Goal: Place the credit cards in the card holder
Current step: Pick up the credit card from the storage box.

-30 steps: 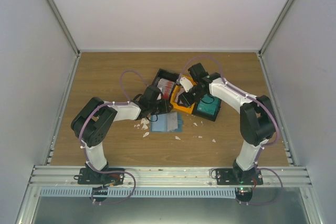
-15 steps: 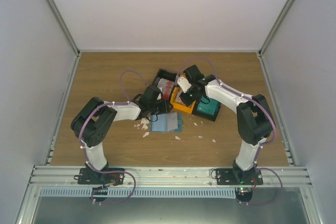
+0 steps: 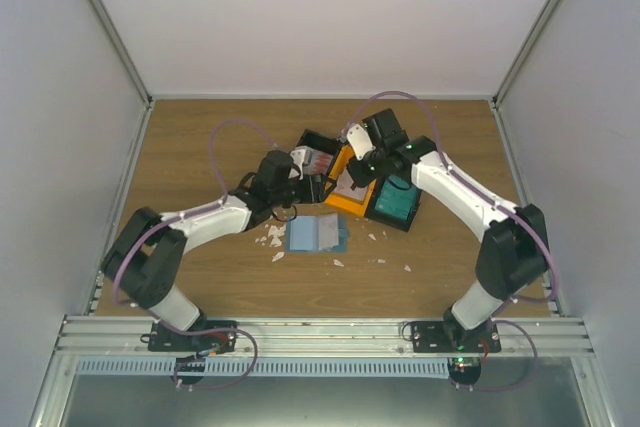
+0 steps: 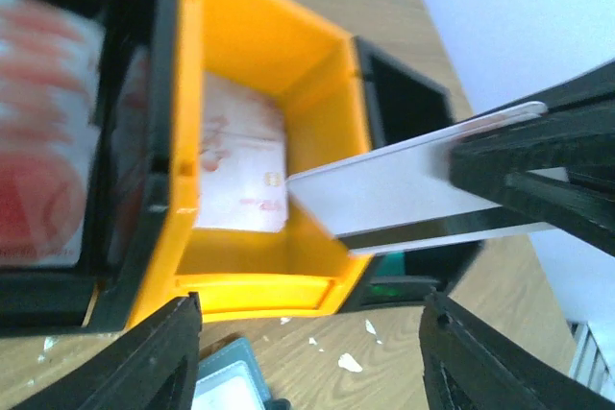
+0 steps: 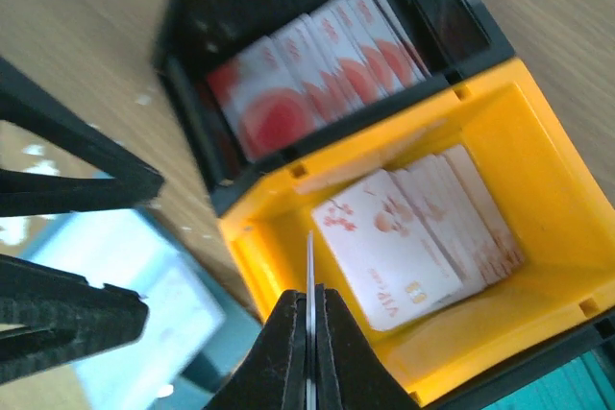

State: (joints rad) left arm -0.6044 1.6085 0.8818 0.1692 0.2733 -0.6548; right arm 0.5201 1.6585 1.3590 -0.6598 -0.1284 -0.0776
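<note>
My right gripper [image 5: 310, 297] is shut on a thin whitish credit card [image 5: 310, 261], seen edge-on above the orange bin [image 5: 538, 189]. In the left wrist view that card [image 4: 404, 189] juts out from the right gripper's black fingers [image 4: 538, 180]. More whitish cards [image 5: 413, 237] lie in the orange bin, and red-and-white cards [image 5: 317, 64] stand in the black bin behind it. The blue card holder [image 3: 317, 234] lies open on the table in front of the bins. My left gripper [image 4: 307, 352] is open and holds nothing, hovering near the holder's far edge [image 4: 226, 381].
A second black bin [image 3: 397, 202] with teal cards sits right of the orange bin [image 3: 350, 192]. Small white scraps [image 3: 272, 239] are scattered on the wooden table around the holder. Grey walls enclose the table on three sides.
My right gripper has shut on a card over the orange bin and moved slightly toward the back. My left arm has lifted its gripper and its jaws have opened wider.
</note>
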